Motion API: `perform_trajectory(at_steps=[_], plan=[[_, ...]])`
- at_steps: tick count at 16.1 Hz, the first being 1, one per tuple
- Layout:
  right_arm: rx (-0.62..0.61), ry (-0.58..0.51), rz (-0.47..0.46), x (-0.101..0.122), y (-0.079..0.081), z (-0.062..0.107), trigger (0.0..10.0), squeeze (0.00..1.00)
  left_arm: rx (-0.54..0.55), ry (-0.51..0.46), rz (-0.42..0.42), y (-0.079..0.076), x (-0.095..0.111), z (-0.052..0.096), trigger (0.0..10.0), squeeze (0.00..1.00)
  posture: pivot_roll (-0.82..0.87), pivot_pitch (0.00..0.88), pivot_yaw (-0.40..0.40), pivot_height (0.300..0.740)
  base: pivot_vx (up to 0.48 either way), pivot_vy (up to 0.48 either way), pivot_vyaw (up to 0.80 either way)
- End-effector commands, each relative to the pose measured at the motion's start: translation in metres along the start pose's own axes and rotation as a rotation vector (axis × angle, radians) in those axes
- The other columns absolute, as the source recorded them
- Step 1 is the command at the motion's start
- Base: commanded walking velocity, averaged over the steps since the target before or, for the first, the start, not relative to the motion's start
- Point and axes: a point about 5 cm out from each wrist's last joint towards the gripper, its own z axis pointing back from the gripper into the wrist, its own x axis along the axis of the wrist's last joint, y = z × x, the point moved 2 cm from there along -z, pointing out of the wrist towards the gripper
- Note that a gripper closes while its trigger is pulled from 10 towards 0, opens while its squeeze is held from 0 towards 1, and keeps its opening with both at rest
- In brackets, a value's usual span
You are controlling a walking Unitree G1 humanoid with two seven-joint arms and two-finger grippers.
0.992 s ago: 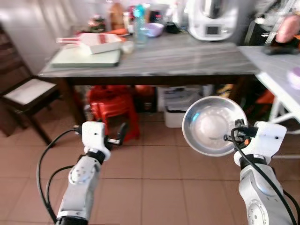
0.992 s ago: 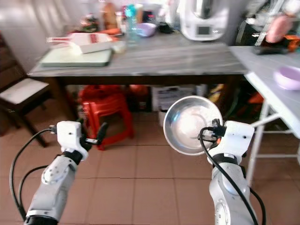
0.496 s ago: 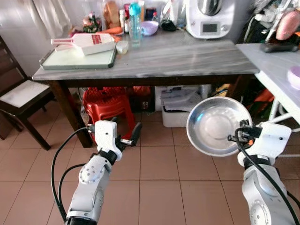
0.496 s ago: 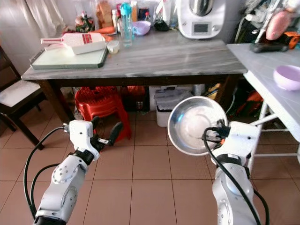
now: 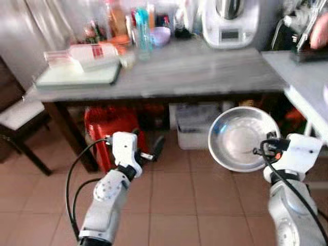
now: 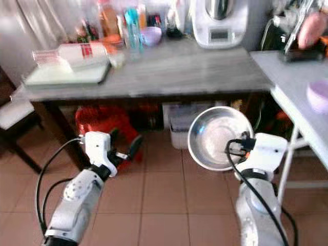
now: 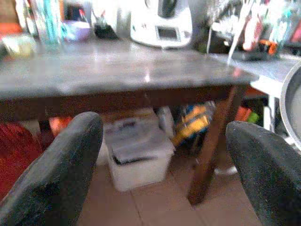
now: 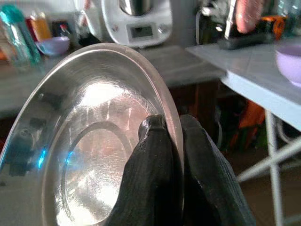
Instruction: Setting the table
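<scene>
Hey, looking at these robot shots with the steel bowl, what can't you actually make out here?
- Bottles at the table's far edge: motion blur in both eye views; labels unreadable.
- Purple bowl on the white table: cut off by the right eye view's edge.
- Steel bowl: its rim at the grip is covered by the right gripper in the right wrist view.
- Box under the table: blurred; contents unclear.

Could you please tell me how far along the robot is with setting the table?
Early on. Done: a steel bowl has been picked up. In hand: the right gripper pinches the bowl's rim, holding it tilted above the floor in front of the grey table; the left gripper is open and holds nothing. Left: the bowl is not yet on any table.
</scene>
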Motion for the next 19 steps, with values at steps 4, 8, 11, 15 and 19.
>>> perform_trajectory(at_steps=[4, 8, 11, 15, 19], plan=[[0.039, -0.012, -0.016, 0.0028, 0.0109, -0.0011, 10.0, 0.0, 0.028, 0.015, -0.009, 0.0103, 0.0002, 0.0042, 10.0, 0.0, -0.07, 0.019, 0.026, 0.74, 0.446, 0.0, 0.0], [0.043, -0.012, -0.012, 0.0022, 0.0113, -0.0015, 10.0, 0.0, 0.017, 0.017, -0.008, 0.0076, 0.0, 0.0031, 10.0, 0.0, -0.07, 0.015, 0.027, 0.74, 0.456, 0.0, 0.0], [0.048, -0.019, -0.006, 0.0039, 0.0115, -0.0032, 10.0, 0.0, 0.012, 0.015, -0.01, 0.007, 0.0003, 0.0025, 10.0, 0.0, -0.07, 0.012, 0.024, 0.74, 0.446, 0.0, 0.0], [0.07, -0.027, 0.007, 0.0049, 0.0159, -0.0041, 10.0, 0.0, 0.02, 0.013, -0.025, 0.0107, 0.0017, 0.0016, 10.0, 0.0, -0.06, 0.009, 0.024, 0.74, 0.446, 0.0, 0.16], [0.064, -0.026, 0.008, 0.0041, 0.0147, -0.0037, 10.0, 0.0, 0.013, 0.012, -0.023, 0.0095, 0.0016, 0.0014, 10.0, 0.0, -0.06, 0.008, 0.025, 0.74, 0.446, 0.0, 0.4]])
